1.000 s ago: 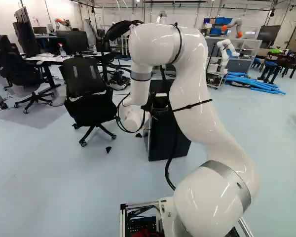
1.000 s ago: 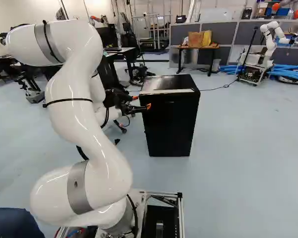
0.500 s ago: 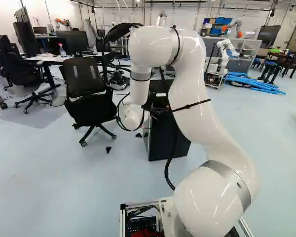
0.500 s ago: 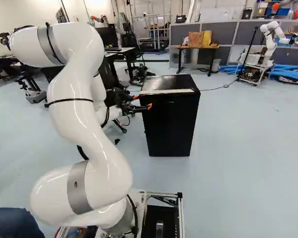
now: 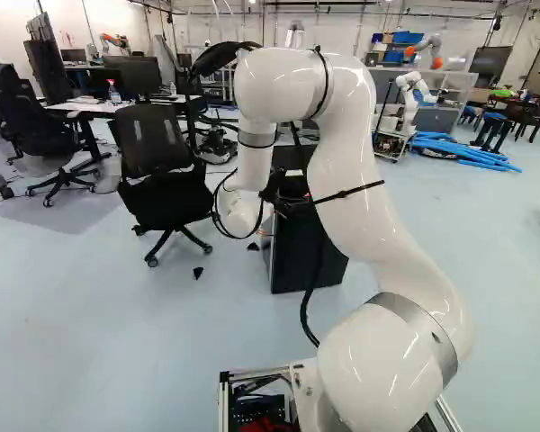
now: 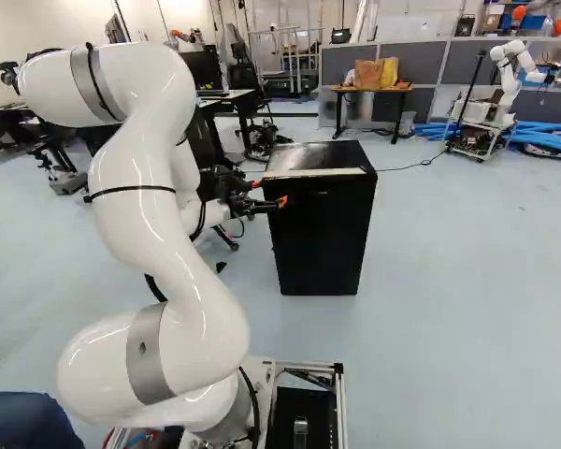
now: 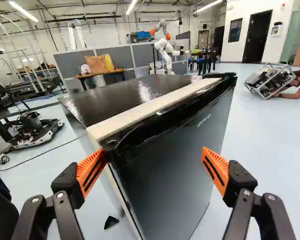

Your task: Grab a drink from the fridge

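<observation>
"Jaws first?"

"Apart — well apart, clamped on nothing. Orange pads point(image 7: 91, 171) on the gripper point(image 7: 154, 152), one by the top side corner of the door point(image 7: 172, 170), the other in front of its face. Touching at the corner? Can't tell."

"And the fridge?"

"Black fridge point(image 6: 323, 234), right ahead of the gripper, standing on the floor point(image 6: 449, 309). Near the middle of the right base view, partly behind the arm in the left one. Pale strip point(image 7: 155, 107) runs along the top, just behind the door."

"How far along?"

"Early, I'd say. Reach to the door's edge looks done, door reads shut. Left: pry or pull it open, get inside, find the drink, grip it, bring it out."

"Drink visible?"

"No — presumably inside. Its place, facing and long axis: can't tell."

"Fridge pose, then."

"Upright, long axis vertical. Door faces roughly back toward the base point(image 6: 299, 398), a bit askew to the gripper."

"Next move?"

"Probably hook the edge with the pad by the corner, then swing outward. Could slip off that glossy edge, or drag the whole fridge."

"Anything farther out?"

"Office chair point(image 5: 166, 193) left of the fridge in the left base view, table point(image 6: 402, 89) with bags point(image 6: 367, 73) well beyond. Next."
</observation>
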Controlling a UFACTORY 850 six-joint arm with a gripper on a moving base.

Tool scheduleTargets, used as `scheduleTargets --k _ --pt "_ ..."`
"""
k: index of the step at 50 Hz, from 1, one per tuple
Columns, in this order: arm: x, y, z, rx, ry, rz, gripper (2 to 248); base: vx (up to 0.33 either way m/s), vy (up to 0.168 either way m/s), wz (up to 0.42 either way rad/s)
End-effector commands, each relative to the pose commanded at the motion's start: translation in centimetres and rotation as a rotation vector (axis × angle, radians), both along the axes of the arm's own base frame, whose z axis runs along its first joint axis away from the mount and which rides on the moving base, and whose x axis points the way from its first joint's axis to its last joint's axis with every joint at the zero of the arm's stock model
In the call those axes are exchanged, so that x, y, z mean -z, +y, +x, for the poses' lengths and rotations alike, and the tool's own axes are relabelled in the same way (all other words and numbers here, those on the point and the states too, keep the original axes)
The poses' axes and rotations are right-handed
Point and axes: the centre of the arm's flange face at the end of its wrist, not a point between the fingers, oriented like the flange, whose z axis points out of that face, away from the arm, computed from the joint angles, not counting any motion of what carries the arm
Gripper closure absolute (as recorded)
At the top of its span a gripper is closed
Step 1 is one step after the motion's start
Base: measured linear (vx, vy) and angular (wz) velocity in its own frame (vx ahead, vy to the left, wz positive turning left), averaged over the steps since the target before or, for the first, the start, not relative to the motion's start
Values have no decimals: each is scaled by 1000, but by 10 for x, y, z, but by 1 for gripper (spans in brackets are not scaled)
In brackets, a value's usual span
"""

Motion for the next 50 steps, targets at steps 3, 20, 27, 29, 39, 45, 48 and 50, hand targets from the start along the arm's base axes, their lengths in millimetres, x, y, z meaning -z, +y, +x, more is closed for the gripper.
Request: scheduleTargets --k 3,20,27,29,39,45,48,50 --pt "0 0 0 3 0 0 3 0 0 0" --pt "0 -1 -1 19 1 2 3 0 0 0" --pt "0 -2 -2 32 2 4 3 0 0 0" --pt "0 -2 -2 36 2 4 3 0 0 0" --pt "0 -4 -5 57 5 6 3 0 0 0" --pt "0 -5 -8 68 8 7 3 1 -18 -24" --pt "0 -5 -10 74 10 7 3 0 -7 -12" --pt "0 -6 -12 77 12 6 3 0 0 0"
